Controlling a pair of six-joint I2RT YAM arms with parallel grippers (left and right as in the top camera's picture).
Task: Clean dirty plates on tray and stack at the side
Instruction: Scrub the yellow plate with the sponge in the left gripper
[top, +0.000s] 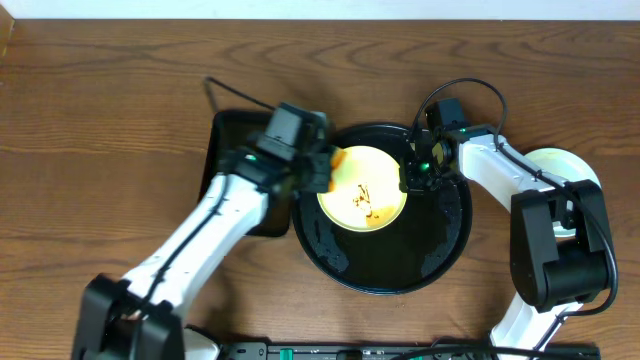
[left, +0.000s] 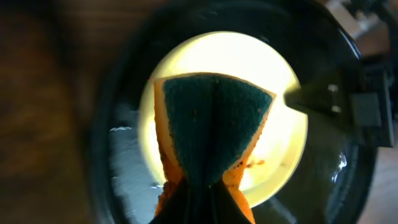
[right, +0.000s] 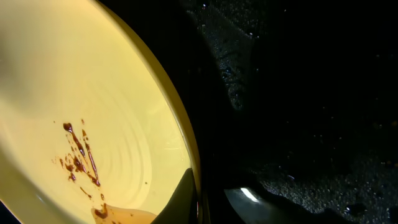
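At the left of the worktop (top: 100, 100) lies a rectangular black tray (top: 228, 140), partly under the left arm. Just right of it, the left fingers (left: 189, 208) are clamped on a sponge (left: 211, 124), teal face out and orange at the sides, pinched into a fold. The sponge hangs over the left part of the yellow plate (top: 375, 175); whether it touches cannot be told. The plate sits in the upper half of the round tray (top: 385, 265), whose black floor looks wet. Brown smears (right: 78, 155) cross the plate's middle. The right fingers (right: 180, 208) are closed on the plate's right rim. Farthest right, a pale plate (top: 555, 160) rests on the worktop, half hidden by the right arm.
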